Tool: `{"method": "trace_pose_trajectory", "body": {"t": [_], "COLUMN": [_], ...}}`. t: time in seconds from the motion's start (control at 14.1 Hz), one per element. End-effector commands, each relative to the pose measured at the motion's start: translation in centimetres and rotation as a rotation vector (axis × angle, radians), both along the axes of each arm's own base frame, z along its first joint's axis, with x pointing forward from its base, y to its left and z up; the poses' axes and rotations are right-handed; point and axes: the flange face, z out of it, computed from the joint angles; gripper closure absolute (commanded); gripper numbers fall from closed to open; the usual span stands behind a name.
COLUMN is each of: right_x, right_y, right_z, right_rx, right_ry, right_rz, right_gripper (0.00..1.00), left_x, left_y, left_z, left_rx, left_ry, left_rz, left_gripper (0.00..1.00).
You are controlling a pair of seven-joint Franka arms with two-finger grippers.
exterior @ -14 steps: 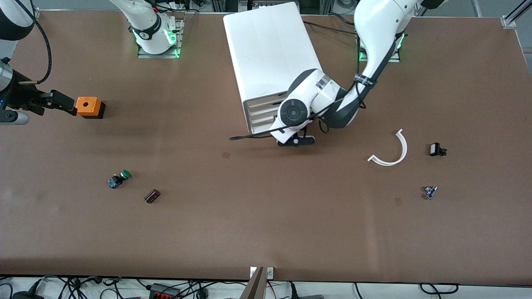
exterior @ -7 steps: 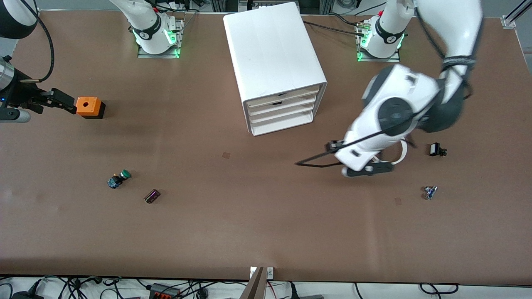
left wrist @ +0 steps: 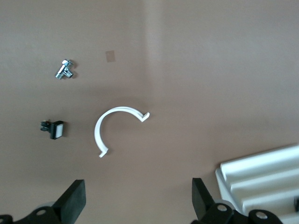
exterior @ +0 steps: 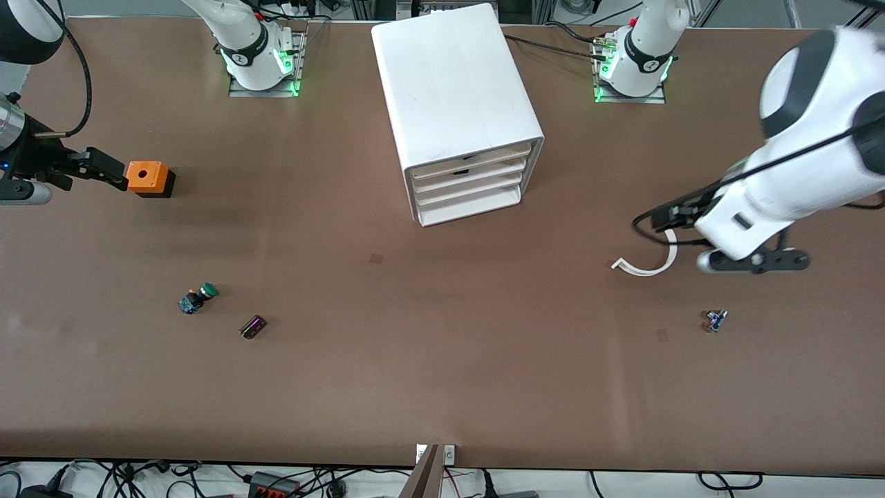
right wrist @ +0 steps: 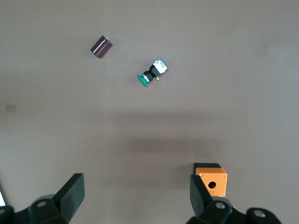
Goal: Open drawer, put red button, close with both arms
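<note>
The fingers (left wrist: 74, 200) of the left gripper (left wrist: 138, 203) stand wide apart and empty, as do the fingers (right wrist: 201, 193) of the right gripper (right wrist: 136, 196).

Taking the front view as a dial centred on the brown bench (exterior: 442, 387):
- **Cabinet and drawer:** The tall white plastic cabinet (exterior: 453, 83) stands at twelve o'clock. Its shallow white middle drawer (exterior: 477, 176) is shut flush with the two others.
- **Left gripper:** It hangs at three o'clock, over the bench by a curved white plastic strip (exterior: 650, 266).
- **Right gripper:** It hovers at ten o'clock, just beside a small orange box (exterior: 148, 178).
- **Eight o'clock:** A tiny green-capped push-button (exterior: 199, 297) lies here, with a dark little cylinder (exterior: 253, 326) near it.
- **Four o'clock:** A small metal fitting (exterior: 715, 319) lies here.
</note>
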Motion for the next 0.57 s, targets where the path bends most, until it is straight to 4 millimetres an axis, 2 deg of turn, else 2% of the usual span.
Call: {"method": "trace_pose_trajectory", "body": {"t": [0.0,0.14,0.21,0.28,0.42,0.5], "right_x": [-0.6,-0.8,-0.9,-0.9,-0.9,-1.0], "right_y": [0.3,0.3,0.5,0.5,0.5,0.5], "right_z": [1.1,1.2,1.2,1.2,1.2,1.2], "right_rx": [-0.017,-0.015,-0.01,-0.01,-0.01,-0.01], "right_ry": [-0.019,-0.01,-0.002,-0.001,0.005,0.007], "right_rz": [0.006,0.003,-0.003,-0.004,-0.005,-0.003], "right_gripper": [0.0,0.0,0.0,0.0,0.0,0.0], "left_x": [-4.2,-6.1,-6.9,-7.4,-7.2,-7.0], "left_y": [3.9,6.7,6.6,7.1,8.5,8.3], "left_z": [1.5,1.7,2.0,1.4,1.0,1.4], "left_rx": [-0.014,-0.016,-0.017,-0.014,-0.017,-0.017], "left_ry": [-0.012,-0.084,-0.11,-0.101,-0.156,-0.181], "left_rz": [-0.074,-0.102,-0.111,-0.088,-0.059,-0.069], "left_gripper": [0.0,0.0,0.0,0.0,0.0,0.0]}}
